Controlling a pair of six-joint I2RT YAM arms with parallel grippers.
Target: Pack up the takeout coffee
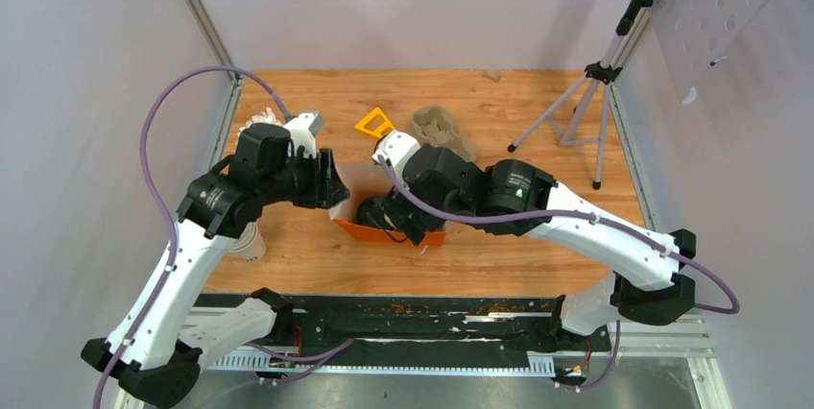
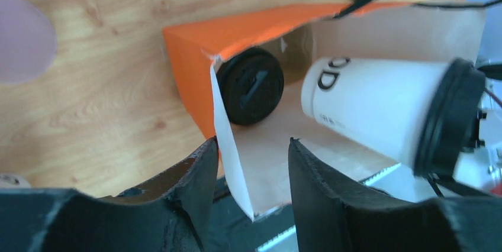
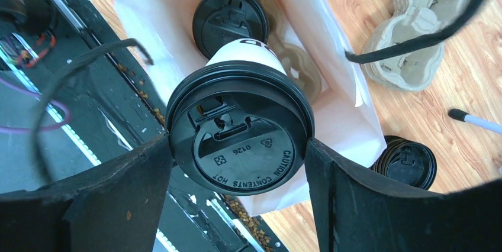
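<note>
An orange paper bag (image 1: 357,230) with a white inside (image 2: 379,33) lies open mid-table. My right gripper (image 3: 238,143) is shut on a white takeout coffee cup (image 2: 373,105), its fingers on either side of the black lid (image 3: 240,131), holding it tilted at the bag's mouth. A second lidded cup (image 3: 229,21) stands deeper inside the bag (image 3: 349,116); its black lid (image 2: 250,85) faces the left wrist camera. My left gripper (image 2: 253,151) is open astride the bag's white edge, which lies against the left finger (image 2: 189,187).
A pulp carrier (image 3: 299,68) sits inside the bag and another (image 3: 408,39) lies on the wood behind it. Black lids (image 3: 408,163) are stacked beside the bag. Lidless paper cups (image 1: 248,241) lie near the left arm. A tripod (image 1: 586,111) stands at the back right.
</note>
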